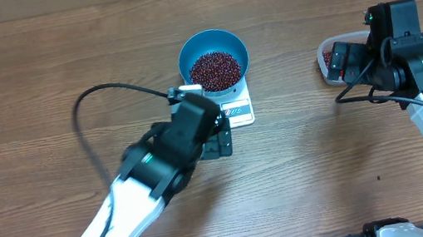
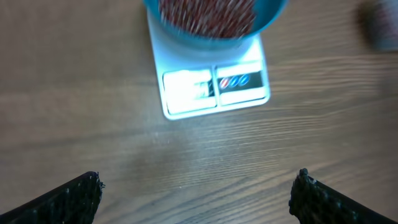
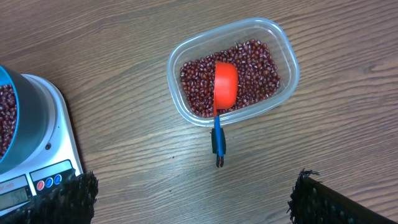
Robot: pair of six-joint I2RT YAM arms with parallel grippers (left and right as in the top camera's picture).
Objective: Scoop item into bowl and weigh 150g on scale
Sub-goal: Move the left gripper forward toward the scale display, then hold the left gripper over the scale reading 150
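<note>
The blue bowl (image 1: pixel 213 59) stands on the white scale (image 1: pixel 241 112) with a heap of dark red beans (image 1: pixel 214 69) inside. My left gripper (image 1: pixel 218 143) hovers just in front of the scale, open and empty; in its wrist view the scale (image 2: pixel 214 90) and bowl (image 2: pixel 261 22) lie ahead of the gripper (image 2: pixel 199 196). My right gripper (image 3: pixel 196 193) is open and empty, held above bare wood short of a clear tub (image 3: pixel 287 53) of beans (image 3: pixel 258 68). A red scoop (image 3: pixel 225 84) with a blue handle (image 3: pixel 219 140) rests bowl-down on those beans.
In the overhead view the clear tub (image 1: pixel 323 58) is half hidden under my right gripper (image 1: pixel 341 62). A black cable (image 1: pixel 95 98) loops over the table left of the scale. The scale's edge (image 3: pixel 59 134) shows at the left of the right wrist view.
</note>
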